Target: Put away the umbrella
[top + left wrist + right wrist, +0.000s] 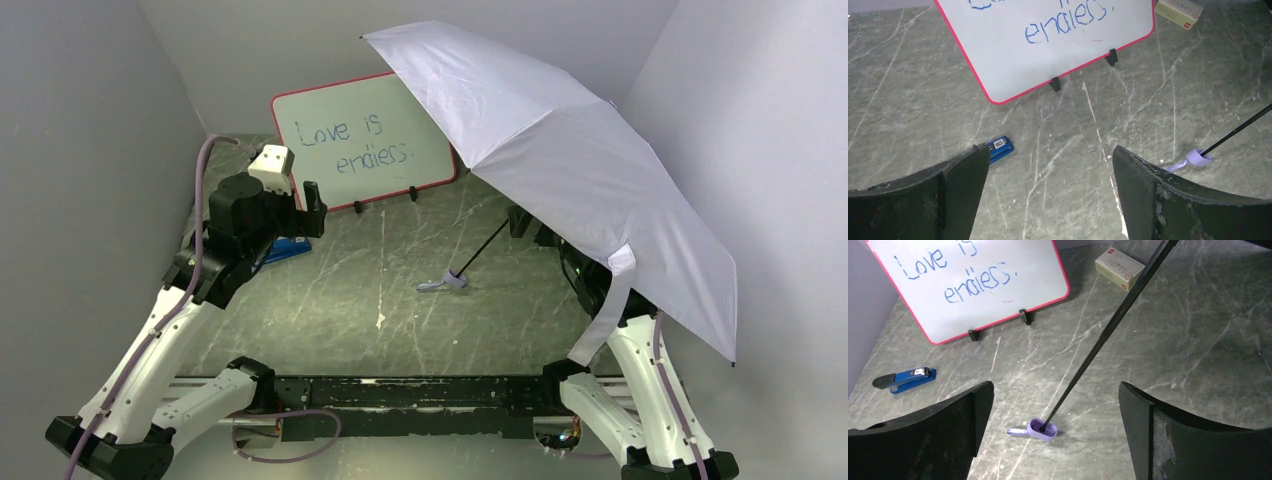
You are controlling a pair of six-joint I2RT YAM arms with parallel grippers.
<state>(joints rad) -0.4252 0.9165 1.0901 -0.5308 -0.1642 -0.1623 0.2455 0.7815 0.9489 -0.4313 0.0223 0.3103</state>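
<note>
Canopy of the pale lavender fabric folding umbrella (560, 170) is standing fully open and tilting over the right side of the dark green-grey marbled table (400, 300), hiding most of the right arm from the overhead camera. Its thin black shaft (1108, 330) is slanting down to the small lavender handle (1042, 429), which is resting on the table surface near the middle. A lavender fabric closure strap (612, 300) is hanging loose from the lower part of the canopy. The left gripper (1050, 160) is hovering above the table with its jaws spread wide and gripping nothing; a small blue stapler (999, 148) is showing near the tip of one finger in the wrist view. The right gripper (1054, 390) is likewise standing wide open and holding nothing, with shaft and handle showing between its fingers but touching neither. A red-framed whiteboard with blue handwriting (365, 140) is leaning at the back, and a small pale cardboard box (1119, 268) is lying on the table to its right
</note>
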